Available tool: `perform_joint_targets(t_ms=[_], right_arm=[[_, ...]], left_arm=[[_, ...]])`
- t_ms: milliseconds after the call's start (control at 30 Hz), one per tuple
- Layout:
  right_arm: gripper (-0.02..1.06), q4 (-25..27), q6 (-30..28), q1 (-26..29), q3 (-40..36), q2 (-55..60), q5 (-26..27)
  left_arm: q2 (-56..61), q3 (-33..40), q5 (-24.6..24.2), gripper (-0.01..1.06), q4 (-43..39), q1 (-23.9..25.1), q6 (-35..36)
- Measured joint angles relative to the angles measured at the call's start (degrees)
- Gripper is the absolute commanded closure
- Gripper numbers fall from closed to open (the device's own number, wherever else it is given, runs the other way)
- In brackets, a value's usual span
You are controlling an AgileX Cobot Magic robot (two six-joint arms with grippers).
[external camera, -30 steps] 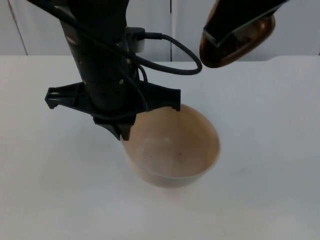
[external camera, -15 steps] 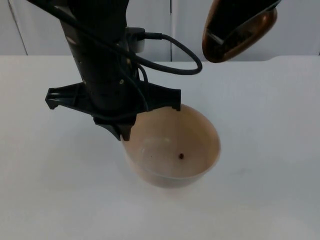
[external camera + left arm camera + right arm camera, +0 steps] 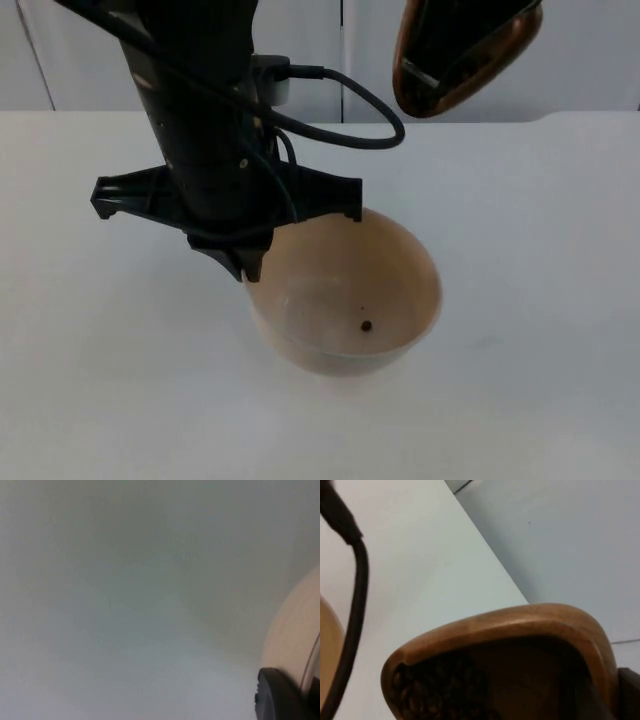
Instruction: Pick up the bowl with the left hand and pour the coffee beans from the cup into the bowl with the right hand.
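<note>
Table unchanged, cup (image 3: 462,62) more tilted

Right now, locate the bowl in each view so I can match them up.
Top view: the bowl sits mid-table, its rim at the left tool.
Left wrist view: its pale side curves beside the black fingertip.
Right wrist view: a tan sliver past the cup.
Shared landmark: the white table.

Even soft light, faint shadow under the bowl (image 3: 345,300), blurred wrist views
</note>
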State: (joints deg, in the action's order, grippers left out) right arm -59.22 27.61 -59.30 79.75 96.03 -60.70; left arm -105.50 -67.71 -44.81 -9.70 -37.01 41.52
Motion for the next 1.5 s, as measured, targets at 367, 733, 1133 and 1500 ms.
perform_joint_targets(t_ms=[367, 733, 1133, 1500], right_arm=[[1.04, -1.01, -2.22, -0.34, 0.0, 0.0, -0.11], [1.04, -1.13, -5.39, -1.26, 0.0, 0.0, -0.34], [1.04, -4.77, -4.95, -1.62, 0.11, 3.91, -2.16], [1.04, -6.19, -4.48, -2.63, 0.11, 4.0, -3.42]], left_arm=[[0.0, 0.0, 0.0, 1.05, 0.0, 0.0, 0.0], [0.0, 0.0, 0.0, 1.05, 0.32, 0.0, 0.0], [0.0, 0.0, -0.02, 1.05, 0.8, 0.0, 0.0], [0.0, 0.0, -0.02, 1.05, 0.91, 0.0, 0.0]])
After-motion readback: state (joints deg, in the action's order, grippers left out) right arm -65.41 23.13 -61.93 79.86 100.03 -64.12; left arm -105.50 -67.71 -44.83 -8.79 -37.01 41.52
